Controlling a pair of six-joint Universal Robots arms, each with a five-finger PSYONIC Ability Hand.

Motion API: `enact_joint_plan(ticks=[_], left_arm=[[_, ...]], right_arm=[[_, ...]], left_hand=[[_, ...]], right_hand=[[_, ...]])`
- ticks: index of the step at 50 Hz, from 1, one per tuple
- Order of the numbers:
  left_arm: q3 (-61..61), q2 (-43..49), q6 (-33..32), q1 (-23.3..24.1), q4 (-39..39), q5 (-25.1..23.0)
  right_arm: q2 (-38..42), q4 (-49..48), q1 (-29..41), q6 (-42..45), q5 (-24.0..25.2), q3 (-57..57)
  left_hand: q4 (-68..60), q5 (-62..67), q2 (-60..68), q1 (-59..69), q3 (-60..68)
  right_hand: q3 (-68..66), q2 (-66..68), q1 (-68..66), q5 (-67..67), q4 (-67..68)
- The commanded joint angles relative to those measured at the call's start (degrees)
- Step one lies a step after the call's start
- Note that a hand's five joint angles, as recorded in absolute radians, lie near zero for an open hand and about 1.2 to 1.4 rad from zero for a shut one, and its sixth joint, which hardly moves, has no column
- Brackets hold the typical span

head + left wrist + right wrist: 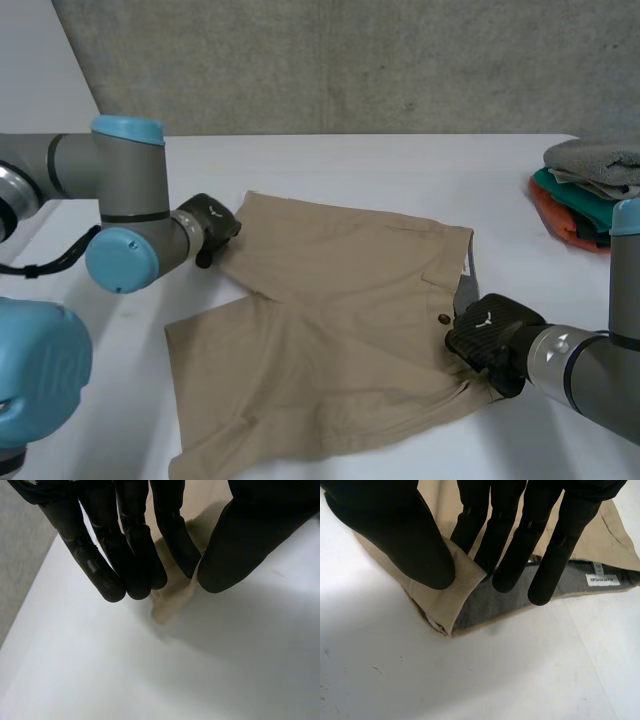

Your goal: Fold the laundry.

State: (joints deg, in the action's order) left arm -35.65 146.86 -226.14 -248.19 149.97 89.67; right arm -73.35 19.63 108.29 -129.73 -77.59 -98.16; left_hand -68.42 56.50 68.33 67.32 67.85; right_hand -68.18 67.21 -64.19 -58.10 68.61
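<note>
One pair of tan woven shorts (330,330) lies flat near the middle of the white table (400,165), with its waistband toward the robot's right and its two legs spread toward the robot's left. One small dark button (444,319) shows at the waist, just beside the right hand (490,335). That hand sits at the near corner of the waistband. In the right wrist view its thumb (395,525) presses the outer tan face while its nearly straight fingers (512,555) lie against the grey inner lining (495,600), so the turned-up corner is pinched between them. One white label (602,579) is sewn into the lining, and its print is too small to read. The left hand (208,225) is at the inner corner of the far leg, at the hem. In the left wrist view a small tan tip of cloth (172,602) sticks out between the thumb and the fingers (130,555), which are drawn close together on it in a light pinch; the cloth there is blurred and most of it is hidden behind the hand. The near leg's hem runs down to the edge of the head view. At the table's far right corner stands one stack of folded laundry (585,190) with three layers visible, grey, teal and orange, cut off at the side and partly hidden behind the right arm. A grey concrete wall (350,60) rises behind the table.
</note>
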Motion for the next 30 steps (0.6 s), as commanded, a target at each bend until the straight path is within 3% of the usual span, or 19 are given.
enact_joint_plan(ticks=[1, 8, 13, 19, 23, 30], left_arm=[[-6.8, -3.95, 4.81, 1.04, 1.2, 2.0], [-7.32, -8.41, 13.07, 0.43, -3.01, 6.04], [-11.97, -16.5, 18.44, -0.28, -5.04, 5.17], [-26.71, -30.11, 24.94, 0.25, -5.13, -0.35], [-36.99, -36.44, 26.36, 1.65, -5.04, -2.82], [-51.95, -42.09, 26.71, 5.34, -3.64, -2.83]], right_arm=[[-1.09, -0.12, 1.57, -2.01, 0.07, -0.81], [-1.88, -1.43, 2.19, -5.87, 0.33, -0.54], [-2.33, -4.6, 2.37, -10.45, 0.94, 0.25], [-1.89, -8.02, 1.66, -19.31, 0.51, 2.97], [-0.92, -9.78, 0.52, -25.2, -0.54, 4.11], [-0.39, -12.25, -0.45, -29.79, -3.62, 4.38]], left_hand=[[-0.77, 2.7, 0.86, 1.87, 1.34], [46.0, -44.08, -45.91, -44.9, -45.43], [46.77, -44.85, -46.68, -45.67, -46.2], [46.77, -44.85, -46.68, -45.67, -46.2], [44.93, -43.01, -44.84, -43.83, -44.36], [44.92, -43.0, -44.83, -43.82, -44.35]], right_hand=[[-11.82, 12.79, -15.81, -11.9, 11.39], [-11.82, 12.79, -15.81, -11.9, 11.39], [-11.82, 12.79, -15.81, -11.9, 11.39], [-11.82, 12.79, -15.81, -11.9, 11.39], [-11.82, 12.79, -15.81, -11.9, 11.39], [-11.82, 12.79, -15.81, -11.9, 11.39]])
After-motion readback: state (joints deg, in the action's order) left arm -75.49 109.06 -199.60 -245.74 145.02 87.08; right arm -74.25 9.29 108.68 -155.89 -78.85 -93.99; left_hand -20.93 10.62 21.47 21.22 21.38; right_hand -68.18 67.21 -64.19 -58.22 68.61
